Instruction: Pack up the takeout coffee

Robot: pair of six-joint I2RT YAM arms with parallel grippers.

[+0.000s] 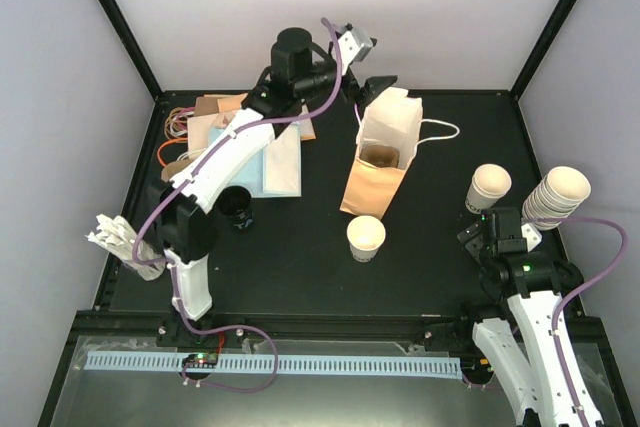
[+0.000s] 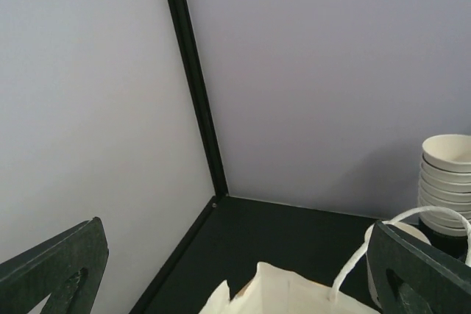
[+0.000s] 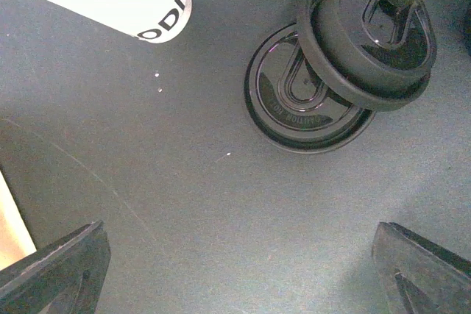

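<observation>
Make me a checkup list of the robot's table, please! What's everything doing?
Surface: black table, a few pale specks near the lids.
Job's things: black-topped cup beside the left arm, probably the coffee, outside the open paper bag.
Clutter: two loose black lids, overlapping; open cup; cup stack; flat bags; white bundle.
Grippers: left gripper open, above the bag; right gripper open, over bare table near the lids.
Cables: purple cables along both arms.
Surroundings: pale walls, black frame posts.
</observation>
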